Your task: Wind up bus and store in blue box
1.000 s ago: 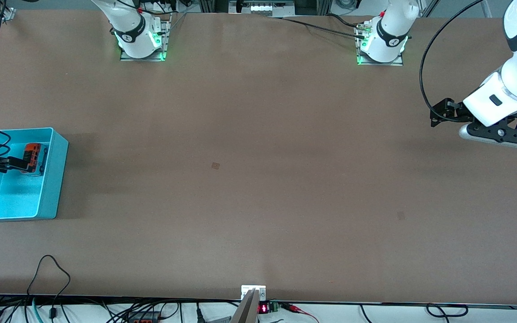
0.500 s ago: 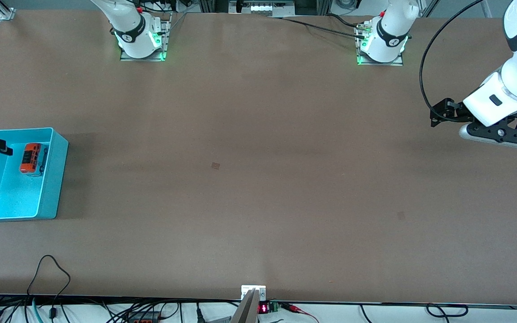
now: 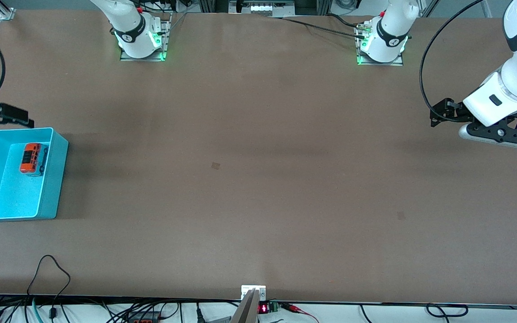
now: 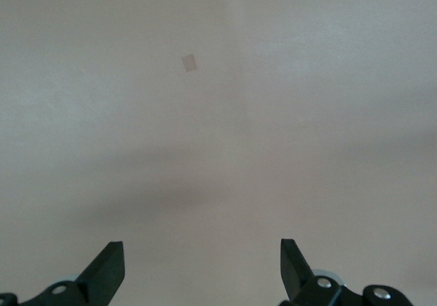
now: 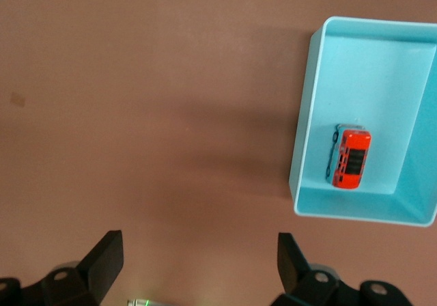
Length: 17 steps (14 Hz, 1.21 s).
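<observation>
The orange-red bus [image 3: 32, 159] lies on the floor of the blue box [image 3: 59, 179] at the right arm's end of the table, in the half of the box farther from the front camera. Nothing holds it. My right gripper [image 3: 19, 117] is open and empty, up above the table just outside the box's wall on the robots' side. Its wrist view shows the bus [image 5: 350, 158] inside the box [image 5: 303, 115], with the gripper [image 5: 198, 259] over bare table beside it. My left gripper [image 3: 439, 114] waits open and empty at the left arm's end, over bare table [image 4: 199, 261].
Two small square marks [image 3: 215, 165] [image 3: 401, 216] lie on the brown tabletop. The arm bases [image 3: 141, 38] [image 3: 382, 42] stand along the robots' edge. Cables [image 3: 52, 278] trail over the table edge nearest the front camera.
My right gripper let go of the bus, which stayed in the box. The gripper rose out of the box and moved toward the robots' side. The left arm has not moved.
</observation>
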Each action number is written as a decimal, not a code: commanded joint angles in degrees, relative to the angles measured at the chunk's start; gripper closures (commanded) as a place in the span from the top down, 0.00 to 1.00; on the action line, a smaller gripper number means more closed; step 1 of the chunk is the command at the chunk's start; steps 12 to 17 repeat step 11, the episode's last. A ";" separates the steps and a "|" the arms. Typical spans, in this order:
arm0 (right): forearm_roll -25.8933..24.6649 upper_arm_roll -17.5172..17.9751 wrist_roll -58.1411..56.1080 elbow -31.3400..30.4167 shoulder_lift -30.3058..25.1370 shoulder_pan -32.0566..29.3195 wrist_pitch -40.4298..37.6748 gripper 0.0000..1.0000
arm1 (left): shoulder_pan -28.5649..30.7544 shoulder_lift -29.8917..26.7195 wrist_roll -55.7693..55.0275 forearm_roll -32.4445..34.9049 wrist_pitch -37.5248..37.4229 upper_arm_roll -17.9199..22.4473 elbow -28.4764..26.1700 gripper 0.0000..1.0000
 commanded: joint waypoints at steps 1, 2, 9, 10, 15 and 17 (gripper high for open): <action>-1.28 0.19 4.45 -0.45 -3.69 1.29 -2.86 1.00 | -0.14 0.10 -0.60 0.95 -1.11 -0.08 1.09 1.00; -0.75 0.28 6.82 -0.45 -4.22 1.38 -3.73 1.00 | -0.14 0.10 -0.60 0.95 -1.11 -0.08 1.09 1.00; -0.66 0.19 7.98 -0.54 -3.88 1.21 -3.22 1.00 | -0.49 0.10 -0.60 0.86 -1.11 -0.26 1.18 1.00; -0.57 0.19 8.16 -0.54 -3.88 1.21 -3.13 1.00 | -0.49 0.10 -0.60 0.86 -0.94 -0.26 1.27 1.00; -0.57 0.19 8.16 -0.54 -3.88 1.30 -3.13 1.00 | -0.49 0.10 -0.60 0.86 -0.93 -0.26 1.27 1.00; -0.57 0.19 8.16 -0.54 -3.88 1.30 -3.13 1.00 | -0.49 0.10 -0.60 0.86 -0.93 -0.26 1.27 1.00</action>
